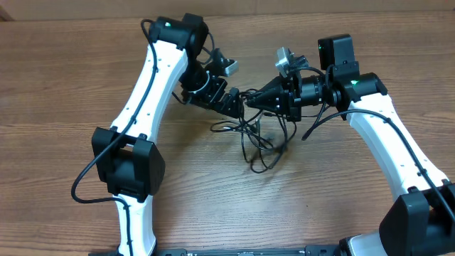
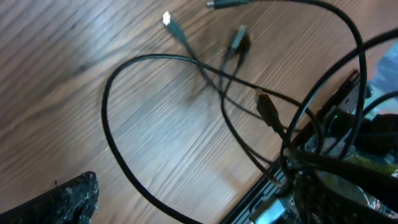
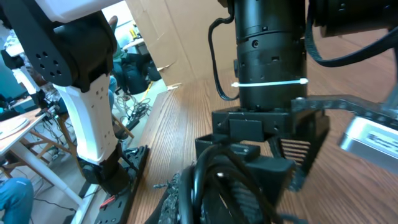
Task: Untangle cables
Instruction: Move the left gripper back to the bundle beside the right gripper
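The cables (image 1: pixel 259 142) are thin black cords that hang from where the two grippers meet and spread in loose loops above the wooden table. In the left wrist view the cables (image 2: pixel 124 149) loop over the wood, with small plug ends (image 2: pixel 168 20) hanging apart. My right gripper (image 1: pixel 254 102) is shut on a bunch of the cables (image 3: pixel 217 186) and holds it above the table. My left gripper (image 1: pixel 236 99) is open and faces the right one closely. One of its fingers (image 2: pixel 65 199) shows at the lower left, and a cord crosses between its jaws.
The table is bare wood (image 1: pixel 341 185). Both white arms (image 1: pixel 153 85) lean in over the middle. In the right wrist view, a robot base (image 3: pixel 118 174) stands at the table's edge, with room clutter beyond.
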Action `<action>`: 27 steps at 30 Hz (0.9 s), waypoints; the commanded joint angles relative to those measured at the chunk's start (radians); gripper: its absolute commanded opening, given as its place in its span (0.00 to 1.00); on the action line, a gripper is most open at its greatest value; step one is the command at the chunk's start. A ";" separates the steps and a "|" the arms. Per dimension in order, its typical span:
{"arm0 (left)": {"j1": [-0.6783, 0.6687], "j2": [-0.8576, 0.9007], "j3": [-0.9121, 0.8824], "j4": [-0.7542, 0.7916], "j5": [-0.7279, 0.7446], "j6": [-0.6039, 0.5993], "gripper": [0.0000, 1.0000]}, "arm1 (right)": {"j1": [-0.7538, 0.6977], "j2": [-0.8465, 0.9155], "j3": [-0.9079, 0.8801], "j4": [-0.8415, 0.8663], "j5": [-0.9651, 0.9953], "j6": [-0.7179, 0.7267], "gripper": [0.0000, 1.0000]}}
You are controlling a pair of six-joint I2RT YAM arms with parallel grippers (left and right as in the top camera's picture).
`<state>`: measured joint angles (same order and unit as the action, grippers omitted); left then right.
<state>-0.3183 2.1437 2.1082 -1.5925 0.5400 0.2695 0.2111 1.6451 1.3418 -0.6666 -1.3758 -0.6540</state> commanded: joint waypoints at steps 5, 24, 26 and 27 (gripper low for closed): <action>-0.010 -0.001 0.014 0.049 0.082 -0.045 1.00 | 0.003 -0.011 0.007 0.002 -0.013 -0.002 0.04; 0.064 -0.001 0.014 0.165 0.395 -0.156 1.00 | 0.003 -0.011 0.007 0.021 -0.013 -0.002 0.04; 0.074 -0.001 0.014 0.170 0.415 -0.170 1.00 | 0.003 -0.011 0.007 0.029 -0.013 -0.002 0.04; 0.077 -0.001 0.014 0.172 0.426 -0.173 1.00 | 0.003 -0.011 0.007 0.031 -0.013 -0.002 0.04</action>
<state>-0.2508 2.1437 2.1082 -1.4242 0.8574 0.1303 0.2111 1.6451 1.3418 -0.6491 -1.3819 -0.6540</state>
